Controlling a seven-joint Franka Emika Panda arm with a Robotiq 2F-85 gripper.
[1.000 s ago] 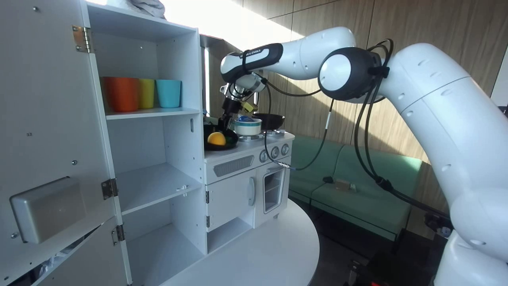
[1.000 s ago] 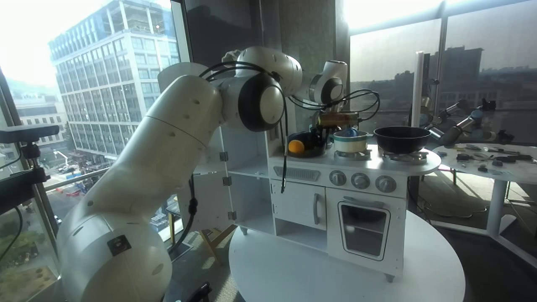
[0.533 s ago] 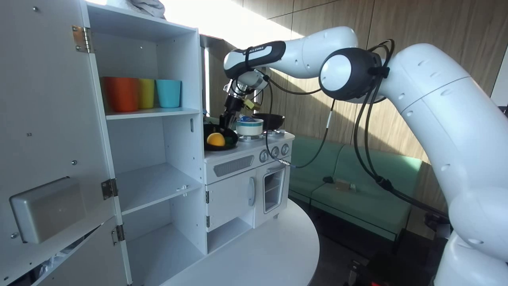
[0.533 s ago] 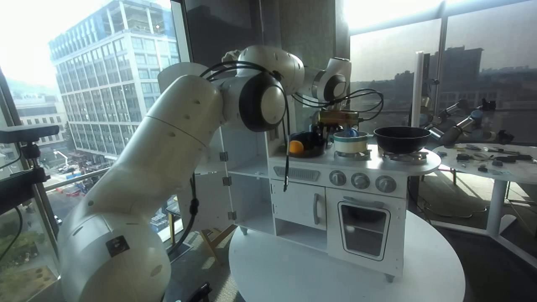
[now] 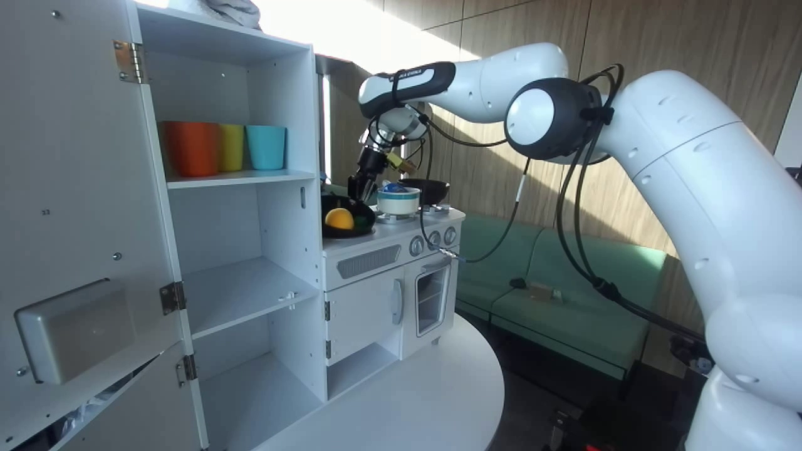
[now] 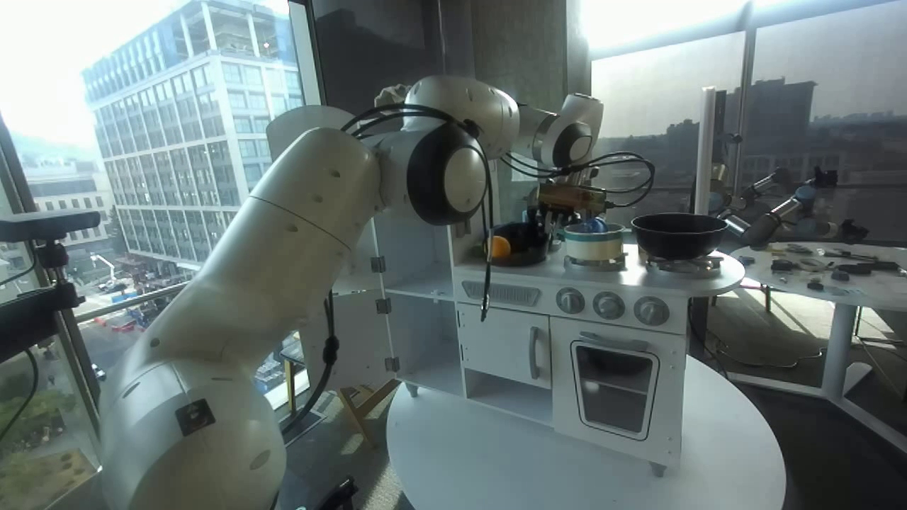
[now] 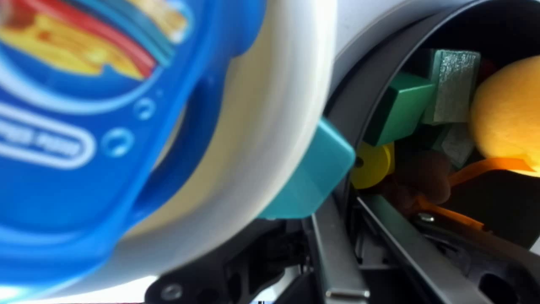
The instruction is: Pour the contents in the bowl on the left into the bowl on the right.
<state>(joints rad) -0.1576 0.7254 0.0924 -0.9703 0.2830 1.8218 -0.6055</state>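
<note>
We find the stove [image 6: 503,347] standing on a round table [image 6: 588,474]. In both exterior views the left pan [image 6: 530,253] sits at the left end of its top, the pot [image 6: 594,248] just beside it on the middle burner [image 6: 595,266], and the right pan [image 6: 677,244] on the right burner [image 6: 684,266].

The left pan carries a load. In the wrist view we record green blocks [image 7: 405,109], a yellow piece [image 7: 373,164] and an orange ball [image 7: 510,114] inside it. In the pot we note a blue item [image 7: 42,194] with printed markings.

The gripper [image 7: 344,207] reaches down at a slant to the left pan's edge, on the side facing the pot. Its fingers [image 7: 337,257] stand apart, and the pan's wall runs towards the gap between them. Whether they pinch that wall, we cannot tell. The pot's teal handle [image 7: 312,177] shows just beside one finger; contact we cannot confirm.

In the cabinet [image 5: 282,81] we observe, on one shelf [image 5: 244,179], an orange cup [image 5: 194,148], a yellow cup [image 5: 231,148] and a blue cup [image 5: 265,148], set side by side, the yellow one partly hidden behind the orange.
</note>
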